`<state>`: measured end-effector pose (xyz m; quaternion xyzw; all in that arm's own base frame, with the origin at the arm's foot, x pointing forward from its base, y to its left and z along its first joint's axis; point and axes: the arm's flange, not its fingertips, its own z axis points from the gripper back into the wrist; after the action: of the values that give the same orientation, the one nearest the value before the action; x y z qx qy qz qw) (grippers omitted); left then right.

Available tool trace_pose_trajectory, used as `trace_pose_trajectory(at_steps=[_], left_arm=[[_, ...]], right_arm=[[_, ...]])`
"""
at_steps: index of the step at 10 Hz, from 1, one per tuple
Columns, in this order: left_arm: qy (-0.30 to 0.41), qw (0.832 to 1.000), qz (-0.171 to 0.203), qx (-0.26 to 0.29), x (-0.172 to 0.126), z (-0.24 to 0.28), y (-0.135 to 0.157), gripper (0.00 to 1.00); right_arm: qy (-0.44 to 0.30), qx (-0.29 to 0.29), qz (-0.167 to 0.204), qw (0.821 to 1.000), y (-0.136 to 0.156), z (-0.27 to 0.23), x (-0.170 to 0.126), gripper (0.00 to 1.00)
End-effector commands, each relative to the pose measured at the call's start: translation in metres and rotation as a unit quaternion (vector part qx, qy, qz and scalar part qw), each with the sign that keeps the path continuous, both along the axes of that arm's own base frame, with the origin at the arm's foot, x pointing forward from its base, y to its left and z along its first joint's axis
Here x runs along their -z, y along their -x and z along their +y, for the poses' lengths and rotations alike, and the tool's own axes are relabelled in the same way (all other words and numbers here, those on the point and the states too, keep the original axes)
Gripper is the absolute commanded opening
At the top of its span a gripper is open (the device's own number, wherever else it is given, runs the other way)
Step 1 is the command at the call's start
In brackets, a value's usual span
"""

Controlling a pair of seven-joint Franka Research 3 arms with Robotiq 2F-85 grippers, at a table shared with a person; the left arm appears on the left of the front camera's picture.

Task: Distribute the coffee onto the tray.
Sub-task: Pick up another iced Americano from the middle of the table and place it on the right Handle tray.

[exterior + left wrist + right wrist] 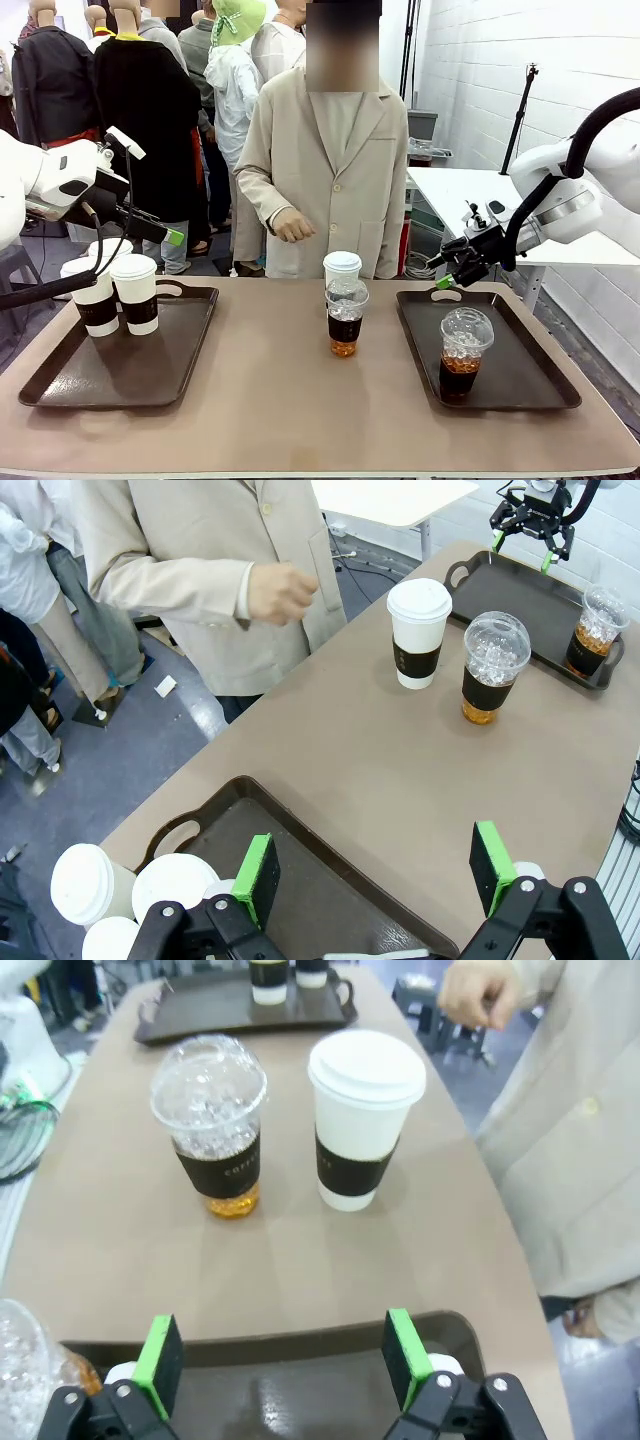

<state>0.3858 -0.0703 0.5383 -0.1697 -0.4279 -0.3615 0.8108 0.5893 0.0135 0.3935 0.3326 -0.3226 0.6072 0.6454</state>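
Jaws apart, empty: left gripper (375, 870) over left tray (330, 890), right gripper (285, 1360) over right tray (300, 1400); paper cup (365, 1120) and iced coffee (212, 1130) stand between on tabletop (300, 1260).

brown table (270, 400) is the reference. past its far right corner: white painted brick wall (480, 60), evenly lit, no hard shadows. white side table (450, 190) just beyond that same corner, near the wall. black stand (522, 115) upright behind the side table, grey crate (422, 123) farther back. floor (150, 740) beyond the table's far edge is grey with some sheen, paper scrap (165, 686) on it. grey stool (12, 262) off the table's left end.
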Motion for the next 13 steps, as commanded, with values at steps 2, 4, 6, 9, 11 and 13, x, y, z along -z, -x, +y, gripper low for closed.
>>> trace_pose_trajectory(at_steps=[2, 4, 6, 9, 11, 13], left_arm=[[0.0, 1.0, 0.004, 0.002, 0.0, 0.002, 0.0, 1.0], [0.0, 1.0, 0.004, 0.002, 0.0, 0.002, 0.0, 1.0], [0.0, 1.0, 0.004, 0.002, 0.0, 0.002, 0.0, 1.0], [0.0, 1.0, 0.004, 0.002, 0.0, 0.002, 0.0, 1.0], [0.0, 1.0, 0.004, 0.002, 0.0, 0.002, 0.0, 1.0], [0.0, 1.0, 0.004, 0.002, 0.0, 0.002, 0.0, 1.0]], right_arm=[[0.016, 0.004, -0.001, 1.0, -0.001, 0.0, -0.002, 1.0], [0.016, 0.004, -0.001, 1.0, -0.001, 0.0, -0.002, 1.0], [0.016, 0.004, -0.001, 1.0, -0.001, 0.0, -0.002, 1.0], [0.003, 0.001, -0.002, 1.0, 0.0, -0.002, -0.001, 1.0], [0.0, -0.02, 0.001, 1.0, -0.003, 0.01, 0.01, 1.0], [-0.004, -0.036, 0.012, 0.999, -0.006, 0.023, 0.02, 1.0]])
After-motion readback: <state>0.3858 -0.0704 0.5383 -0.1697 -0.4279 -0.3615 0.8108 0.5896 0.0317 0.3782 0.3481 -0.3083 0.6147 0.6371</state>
